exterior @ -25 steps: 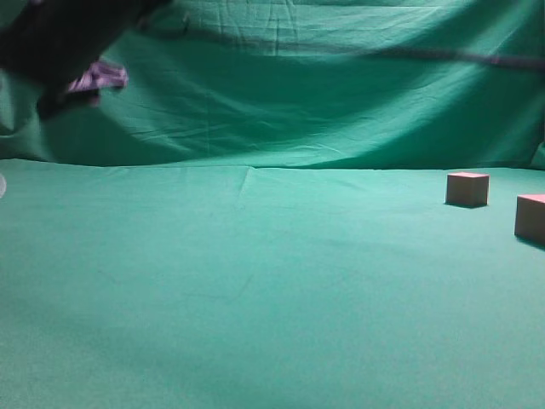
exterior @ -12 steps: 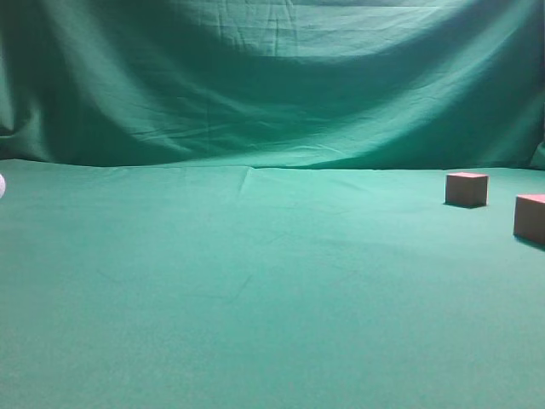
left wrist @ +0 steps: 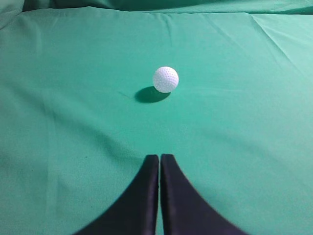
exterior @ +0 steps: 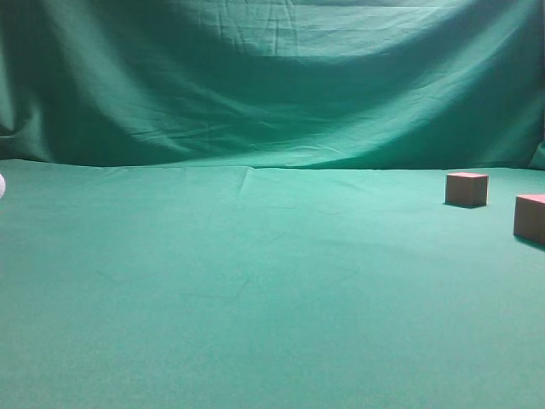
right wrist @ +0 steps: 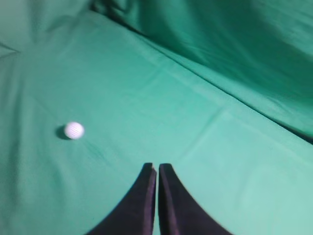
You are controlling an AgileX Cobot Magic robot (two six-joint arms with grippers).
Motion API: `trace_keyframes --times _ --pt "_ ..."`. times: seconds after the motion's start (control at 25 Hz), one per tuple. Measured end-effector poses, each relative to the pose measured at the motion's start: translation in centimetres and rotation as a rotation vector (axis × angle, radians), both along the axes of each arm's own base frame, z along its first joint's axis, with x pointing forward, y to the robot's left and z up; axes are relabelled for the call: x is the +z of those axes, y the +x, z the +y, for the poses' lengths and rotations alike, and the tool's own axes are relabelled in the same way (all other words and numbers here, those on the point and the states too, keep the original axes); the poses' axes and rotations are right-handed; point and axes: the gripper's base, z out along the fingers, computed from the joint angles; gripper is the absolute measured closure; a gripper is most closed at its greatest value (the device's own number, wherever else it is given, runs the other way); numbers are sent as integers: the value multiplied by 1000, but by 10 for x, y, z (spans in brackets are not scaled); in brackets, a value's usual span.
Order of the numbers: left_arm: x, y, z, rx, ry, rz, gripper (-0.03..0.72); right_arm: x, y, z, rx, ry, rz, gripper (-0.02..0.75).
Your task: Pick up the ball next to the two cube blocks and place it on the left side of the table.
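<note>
The ball (left wrist: 166, 79), white and dimpled, lies alone on the green table (left wrist: 73, 127) in the left wrist view, ahead of my left gripper (left wrist: 160, 156), which is shut and empty, well short of it. The ball also shows in the right wrist view (right wrist: 74, 130), far left of my right gripper (right wrist: 157, 166), shut and empty. In the exterior view only a sliver of the ball (exterior: 2, 186) shows at the left edge. The two cube blocks (exterior: 467, 189) (exterior: 530, 218) sit at the far right. No gripper shows in the exterior view.
The green cloth backdrop (exterior: 272, 85) rises behind the table. Cloth folds run across the table in the right wrist view (right wrist: 205, 98).
A dark arm at the exterior view's top left one second ago has left the view. The ball and the cubes have not moved.
</note>
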Motion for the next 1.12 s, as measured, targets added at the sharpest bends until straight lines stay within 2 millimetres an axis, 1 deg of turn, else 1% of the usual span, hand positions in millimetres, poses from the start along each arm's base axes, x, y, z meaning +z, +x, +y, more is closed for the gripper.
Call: trace_keyframes --times 0.08,0.12,0.16,0.32,0.36,0.4,0.44,0.64,0.68,0.72,0.88,1.0,1.12 --pt "0 0 0 0 0 0 688 -1 -17 -19 -32 -18 9 738" --pt "0 0 0 0 0 0 688 1 -29 -31 -43 -14 8 738" --pt "0 0 0 0 0 0 688 -1 -40 -42 -52 -14 18 738" --pt "0 0 0 0 0 0 688 -17 -80 -79 -67 10 19 738" --pt "0 0 0 0 0 0 688 -25 -87 -86 -66 19 12 738" --pt "0 0 0 0 0 0 688 -28 -97 -95 -64 51 -22 738" --pt "0 0 0 0 0 0 688 -37 -108 -105 -62 75 -47 738" --pt "0 0 0 0 0 0 688 -77 -142 -136 -52 156 -134 738" --pt "0 0 0 0 0 0 688 -82 -150 -143 -51 176 -155 738" --pt "0 0 0 0 0 0 688 -91 -155 -148 -50 177 -153 738" --pt "0 0 0 0 0 0 688 -114 -172 -162 -49 169 -118 738" --pt "0 0 0 0 0 0 688 -124 -182 -169 -36 165 -98 738" --pt "0 0 0 0 0 0 688 -134 -185 -171 -28 154 -86 738"
